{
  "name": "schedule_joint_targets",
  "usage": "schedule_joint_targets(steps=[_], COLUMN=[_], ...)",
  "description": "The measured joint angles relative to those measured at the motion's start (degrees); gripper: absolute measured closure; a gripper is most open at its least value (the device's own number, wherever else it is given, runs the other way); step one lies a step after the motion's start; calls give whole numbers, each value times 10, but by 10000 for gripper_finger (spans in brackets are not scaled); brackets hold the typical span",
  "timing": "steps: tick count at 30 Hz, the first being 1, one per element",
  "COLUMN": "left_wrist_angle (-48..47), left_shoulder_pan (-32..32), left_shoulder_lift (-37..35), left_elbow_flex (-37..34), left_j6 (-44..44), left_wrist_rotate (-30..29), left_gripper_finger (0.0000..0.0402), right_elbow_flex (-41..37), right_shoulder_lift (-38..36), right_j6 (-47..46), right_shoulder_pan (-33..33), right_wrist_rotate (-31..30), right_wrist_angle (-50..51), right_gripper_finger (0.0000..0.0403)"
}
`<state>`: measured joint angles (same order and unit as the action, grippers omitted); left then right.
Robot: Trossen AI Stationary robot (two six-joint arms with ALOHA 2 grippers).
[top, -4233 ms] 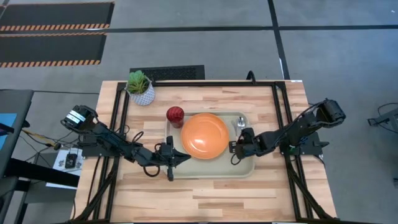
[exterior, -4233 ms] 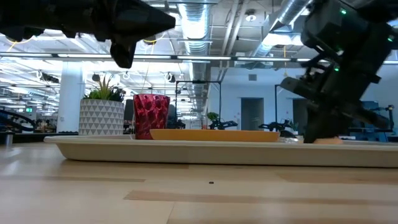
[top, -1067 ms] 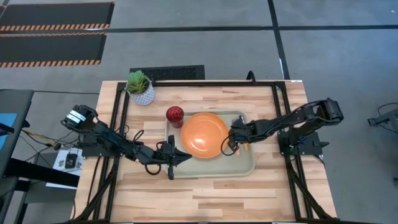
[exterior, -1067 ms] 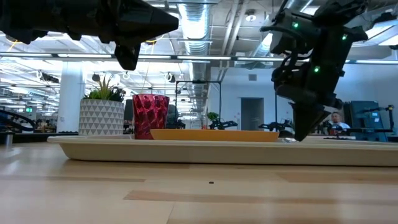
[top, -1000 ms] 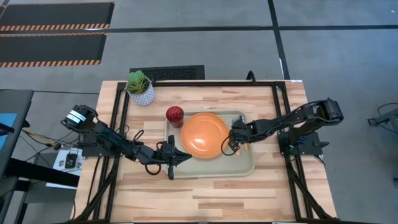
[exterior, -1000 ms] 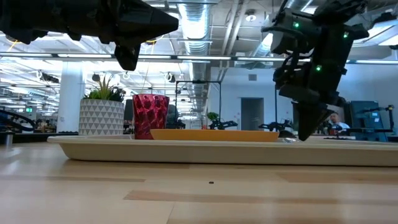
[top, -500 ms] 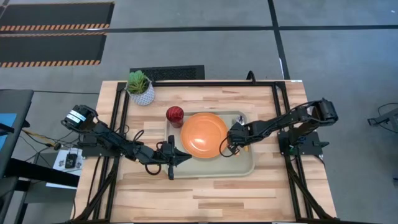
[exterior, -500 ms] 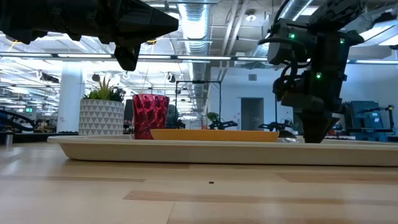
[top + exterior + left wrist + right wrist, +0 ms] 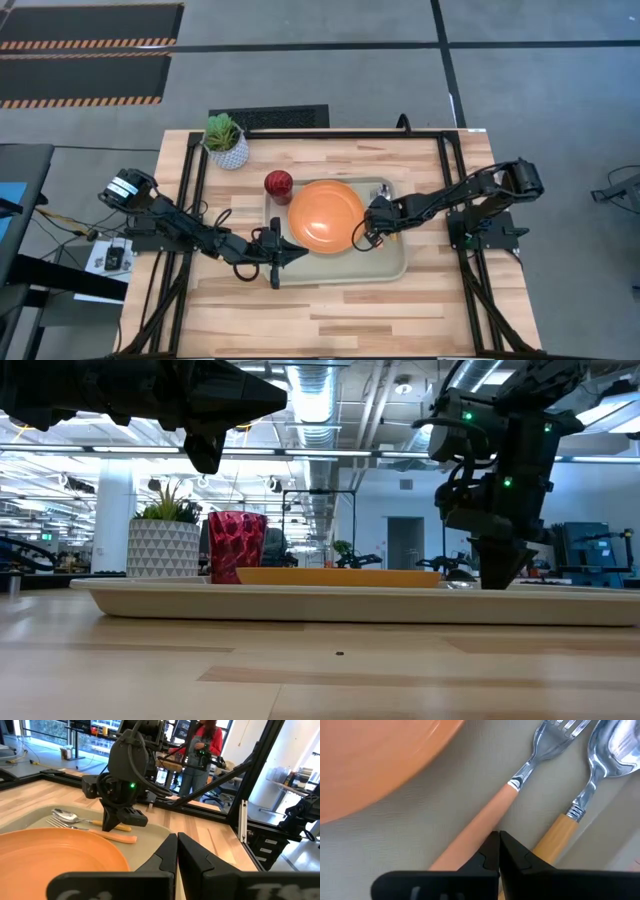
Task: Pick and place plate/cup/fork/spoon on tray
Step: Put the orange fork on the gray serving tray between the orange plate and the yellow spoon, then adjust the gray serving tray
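The orange plate (image 9: 325, 212) lies on the beige tray (image 9: 395, 268). The dark red cup (image 9: 277, 182) stands at the tray's far left corner; whether on it or beside it, I cannot tell. The fork (image 9: 520, 780) and the spoon (image 9: 580, 805) lie side by side on the tray, right of the plate. My right gripper (image 9: 368, 236) is shut, pointing down beside the fork's handle. My left gripper (image 9: 290, 255) is shut and empty, above the tray's near left corner. My right gripper's shut fingertips (image 9: 492, 845) come from above, pointing down, between the fork's orange handle (image 9: 480, 827) and the spoon's handle. The tips themselves hide the exact spot. The fork lies flat on the tray; the left wrist view (image 9: 117, 822) shows the tips standing just behind the handle.
A white patterned pot with a green plant (image 9: 226, 140) stands at the table's far left. A black frame rail (image 9: 455, 190) runs along the table's right side. A person in red (image 9: 200, 750) stands beyond the table.
The tray with the plate, and the cup, have slid a little toward the table's left edge. My right gripper has stayed shut and low by the fork's handle, first shifting slightly toward the right edge, then back toward the left.
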<state>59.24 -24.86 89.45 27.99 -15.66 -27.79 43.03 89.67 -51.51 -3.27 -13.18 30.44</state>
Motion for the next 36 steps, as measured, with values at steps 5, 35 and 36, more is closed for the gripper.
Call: schedule_joint_targets(steps=[5, 35, 36], left_wrist_angle=[0, -9, -10], left_shoulder_pan=[0, 0, 0], left_shoulder_lift=[0, 0, 0], left_elbow_flex=[0, 0, 0], left_j6=[0, 2, 2], left_wrist_rotate=[0, 1, 1], left_gripper_finger=[402, 401, 402], right_elbow_flex=[0, 1, 1], right_shoulder_lift=[0, -11, -10], right_j6=[2, 85, 86], right_shoulder_pan=[0, 61, 64], right_wrist_rotate=[0, -50, -50], right_wrist_angle=[-9, -20, -20], right_gripper_finger=[384, 387, 388])
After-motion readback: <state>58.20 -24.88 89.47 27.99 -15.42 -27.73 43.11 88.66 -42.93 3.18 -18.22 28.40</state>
